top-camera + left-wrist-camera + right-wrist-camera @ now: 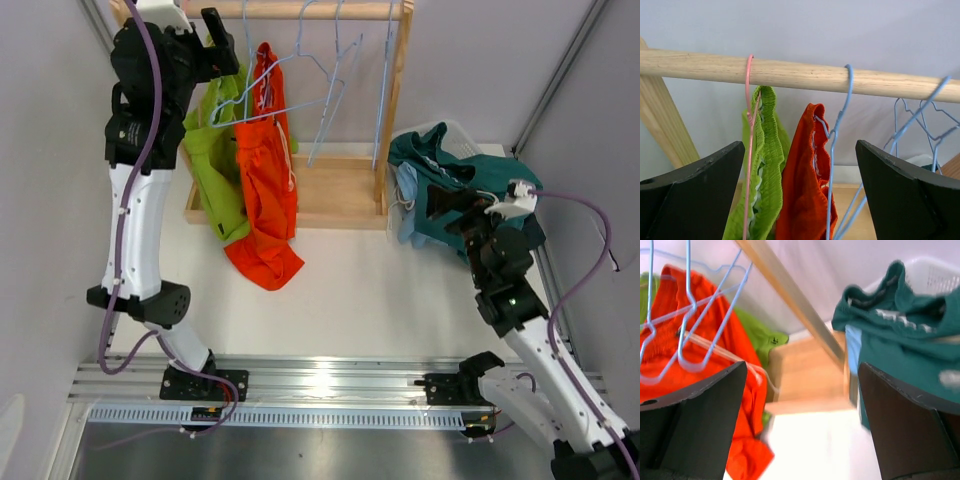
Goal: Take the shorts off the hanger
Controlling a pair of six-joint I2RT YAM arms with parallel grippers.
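Lime green shorts (215,170) hang on a pink hanger (747,150) and orange-red shorts (265,200) on a light blue hanger, both on the wooden rail (800,75). The orange pair's lower end rests on the table. My left gripper (222,55) is open and empty, high by the rail. In its wrist view both pairs, green (762,165) and orange (807,190), show between its fingers. Teal green shorts (455,180) and a light blue pair (408,205) lie heaped in the basket. My right gripper (450,210) is open and empty beside the heap. Dark navy shorts are hidden.
Several empty light blue wire hangers (330,90) hang on the rail's right half. The wooden rack has a flat base (340,190) and a right post (390,110). A white basket (460,135) stands right of the rack. Grey walls close in on both sides.
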